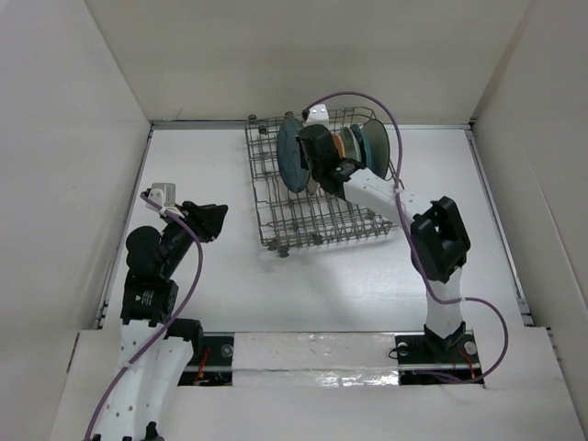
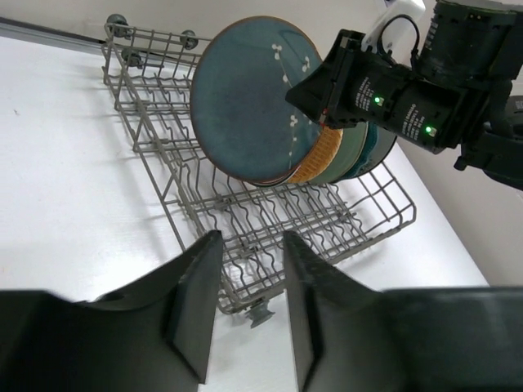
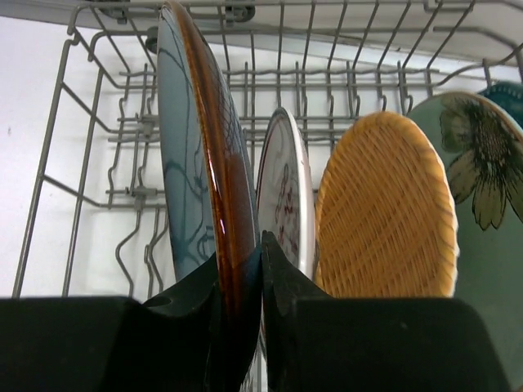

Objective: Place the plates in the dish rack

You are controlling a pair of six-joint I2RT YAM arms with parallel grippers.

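The grey wire dish rack [image 1: 276, 216] stands mid-table. My right gripper [image 1: 310, 158] is shut on the brown rim of the dark teal speckled plate [image 3: 184, 163], holding it upright at the left of the plates standing in the rack. To its right stand the white patterned plate [image 3: 286, 188], the tan woven plate [image 3: 384, 212], a pale green flowered plate [image 3: 490, 245] and a teal plate's edge [image 3: 511, 90]. The left wrist view shows the dark teal plate [image 2: 245, 106] and the rack [image 2: 384, 233]. My left gripper [image 2: 251, 238] is open and empty, left of the rack.
White walls close the table in on the left, back and right. The near half of the rack has bare tines [image 1: 266, 175]. A small round foot [image 2: 260, 313] sits under the rack's near corner. The right arm [image 1: 439, 239] reaches in from the right.
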